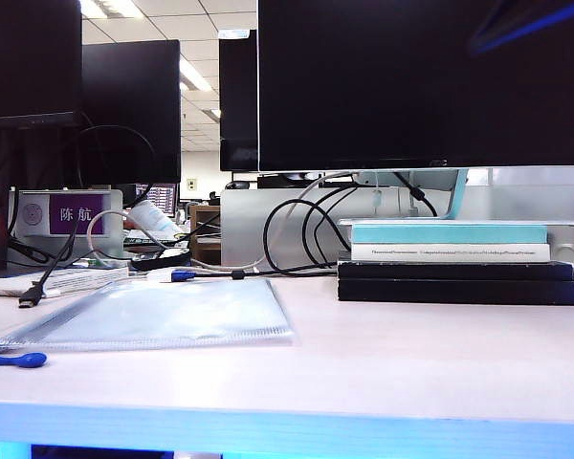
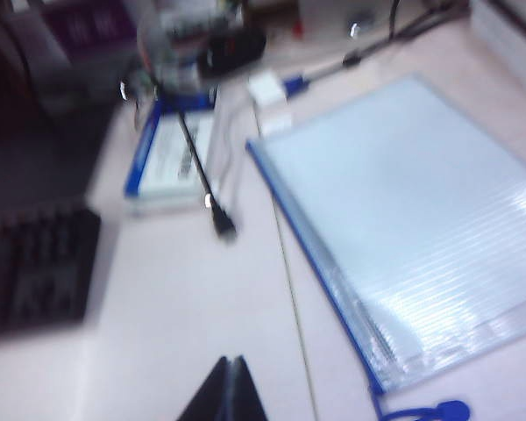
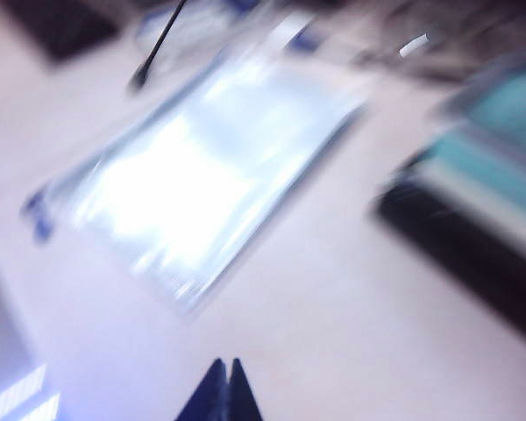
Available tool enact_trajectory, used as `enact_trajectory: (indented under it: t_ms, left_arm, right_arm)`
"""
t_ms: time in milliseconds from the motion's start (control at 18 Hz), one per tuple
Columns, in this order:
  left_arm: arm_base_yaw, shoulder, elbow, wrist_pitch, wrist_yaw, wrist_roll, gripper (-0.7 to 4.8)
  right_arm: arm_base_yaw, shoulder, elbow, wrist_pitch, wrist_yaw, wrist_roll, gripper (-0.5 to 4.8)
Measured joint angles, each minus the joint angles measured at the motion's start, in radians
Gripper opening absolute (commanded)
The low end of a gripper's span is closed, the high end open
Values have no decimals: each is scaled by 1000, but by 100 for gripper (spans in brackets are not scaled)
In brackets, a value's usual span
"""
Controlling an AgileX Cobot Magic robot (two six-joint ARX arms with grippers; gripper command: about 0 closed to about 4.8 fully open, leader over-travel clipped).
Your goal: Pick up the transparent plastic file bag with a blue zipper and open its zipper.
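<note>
While both pairs of jaws are pressed together with nothing between them, the work stands at its very opening step, the approach. The left gripper (image 2: 232, 390) shows its dark fingertips meeting in a point above bare table (image 2: 158, 333), beside the bag's zipper side and apart from it; the right gripper (image 3: 223, 390) likewise shows closed tips over open tabletop, off the bag's plain long side, with its view heavily smeared. Only the right gripper appears in the exterior view. The transparent plastic file bag (image 1: 163, 314) lies flat toward the table's front left corner, untouched. Its zipper (image 2: 311, 254) runs as a thin blue strip along one long edge, and the looped cord pull (image 2: 434, 410) trails off the bag's corner nearest the front edge, its rounded tab resting on the table. A black cable (image 2: 200, 171) with its plug lies just beside the zipper edge towards the back, near a blue-edged booklet (image 2: 171, 153); a stack of books (image 1: 454, 263) sits well apart towards the table's back right. As I judge it, the next move calls for both grippers to spread their jaws, one taking the bag's edge to lift and steady it, the other coming in at the pull tab, which is small and loose and will want a careful pinch.
</note>
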Motion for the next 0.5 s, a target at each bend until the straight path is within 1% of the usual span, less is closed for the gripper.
enact_trajectory:
  t_ms: [111,167,222,278,333,444,500]
  left_arm:
    - [0,29,0,-3,-53,-19,-6]
    - [0,41,0,-4,-60,-35,-6]
    - [0,51,0,-3,-61,-51,-6]
    - [0,67,0,-4,-61,-63,-6]
    - [-1,76,0,-7,-61,-66,-6]
    - [0,85,0,-6,-39,-70,-6]
    - [-1,93,0,-7,-22,-86,-5]
  right_arm:
    - [104,47,0,-6,50,-45,1]
    - [169,93,1,-5,88,-83,8]
    - [205,123,1,-4,116,-99,71]
    - [256,176,1,-1,156,-114,119]
    - [292,215,0,-1,176,-128,154]
    - [359,314,1,26,225,-151,154]
    - [401,379,0,59,274,-190,192]
